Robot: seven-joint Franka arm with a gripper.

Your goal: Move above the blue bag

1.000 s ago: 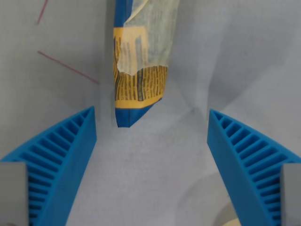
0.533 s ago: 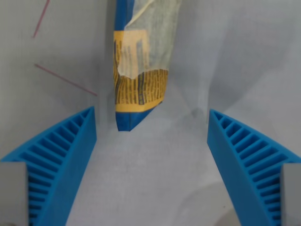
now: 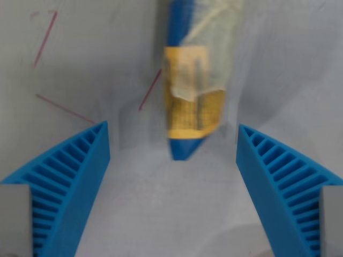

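Observation:
The blue bag [image 3: 193, 80], with a yellow label and a pale translucent panel, lies on the grey cloth in the upper middle of the wrist view, its blue corner pointing down towards me. My gripper [image 3: 172, 160] hangs above the cloth with its two blue ribbed fingers [image 3: 69, 176] spread wide apart. Nothing sits between them. The bag's lower tip lies just beyond the gap between the fingertips, slightly to the wrist view's right of centre. The picture is a little blurred.
The grey cloth [image 3: 161, 214] is creased and carries thin red lines [image 3: 45, 37] at the wrist view's upper left and beside the bag.
The whole scene has shifted down in the wrist view, so the camera has moved. The bag now sits nearer the centre between the fingers. The fingers stay spread.

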